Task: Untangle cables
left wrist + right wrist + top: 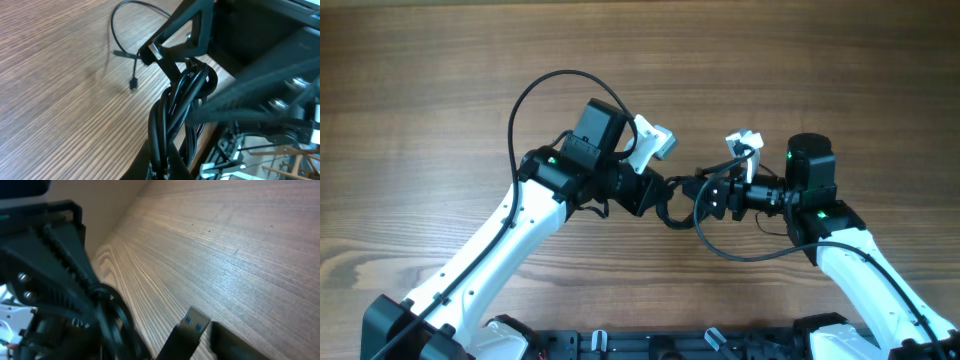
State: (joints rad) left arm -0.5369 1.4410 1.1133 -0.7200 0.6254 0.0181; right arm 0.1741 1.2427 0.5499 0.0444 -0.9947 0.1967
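Around the cable bundle [676,215], I find open table [420,80] at twelve and six o'clock; the left arm [490,250] at eight and the right arm [865,265] at four close the sides.

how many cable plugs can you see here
2: a small plug hanging above the table in the left wrist view, and a USB-A plug low in the right wrist view. More may be hidden inside the cable bundle.

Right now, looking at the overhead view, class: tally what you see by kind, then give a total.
Robot arms (left, right): 2
Black cable tangle: 1
Wooden table: 1
Total: 4
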